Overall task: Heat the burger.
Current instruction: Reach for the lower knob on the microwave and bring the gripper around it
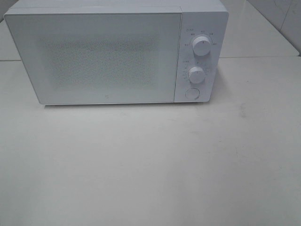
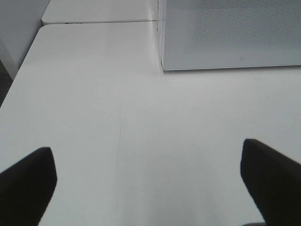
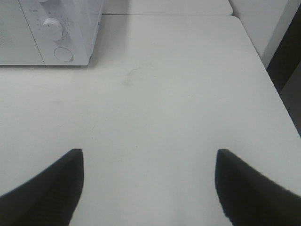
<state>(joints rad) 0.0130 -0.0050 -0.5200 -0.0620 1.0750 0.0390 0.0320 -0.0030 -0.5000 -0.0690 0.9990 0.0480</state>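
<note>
- Toward the far edge of the tabletop (image 1: 150, 165) I see the microwave (image 1: 94, 56) with its door shut.
- My left tool (image 2: 146, 150) hangs released above the tabletop, by its left edge, with nothing between the fingers.
- My right tool (image 3: 149, 153) is released too, and empty, nearer the right edge.
- The burger shows in none of my views, so I cannot tell where it is.

Top of microwave (image 1: 108, 56) clipped by frame edge; inside hidden behind speckled door (image 1: 94, 59). Print around dials (image 1: 202, 46) too small to read. Wrist views: microwave cropped, left hand (image 2: 149, 181) and right hand (image 3: 149, 186) only dark tips, cut off.
</note>
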